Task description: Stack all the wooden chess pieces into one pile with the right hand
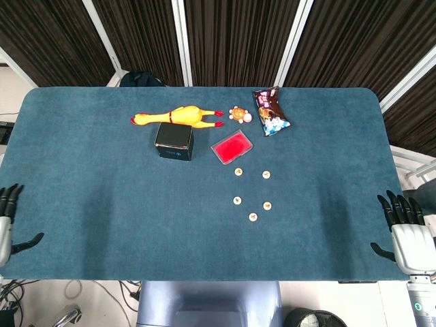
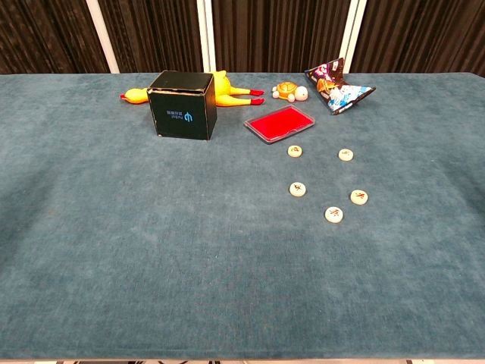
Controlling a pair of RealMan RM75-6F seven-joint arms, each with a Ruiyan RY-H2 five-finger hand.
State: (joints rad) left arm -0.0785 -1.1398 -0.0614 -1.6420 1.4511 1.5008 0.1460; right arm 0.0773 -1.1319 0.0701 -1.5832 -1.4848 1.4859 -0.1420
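1. The tabletop (image 1: 102,191) is covered in a blue-green felt-like cloth and fills most of both views; behind it hang dark ribbed curtains (image 1: 231,41) crossed by pale slanted bars.
2. At the far left edge of the head view, the left hand (image 1: 8,221) rests just off the tabletop's near corner, its dark fingers apart and nothing in them.
3. Toward the back, left of centre, a yellow rubber chicken (image 1: 178,116) lies on its side, and a black box (image 1: 174,141) stands just in front of it, close enough that from the chest view it hides part of the chicken.
4. Right of the box lies a flat red tray (image 1: 231,146), tilted on the cloth, with a small toy turtle (image 1: 238,114) behind it and a crumpled snack bag (image 1: 272,111) beside the turtle.
5. The wooden chess pieces (image 1: 253,217), five pale round discs, lie flat and apart from each other on the cloth just in front of the red tray, right of centre; none sits on another.
6. At the far right edge of the head view, the right hand (image 1: 407,235) sits at the tabletop's near corner, fingers spread and holding nothing, well apart from the chess pieces, which lie to its left and farther back.
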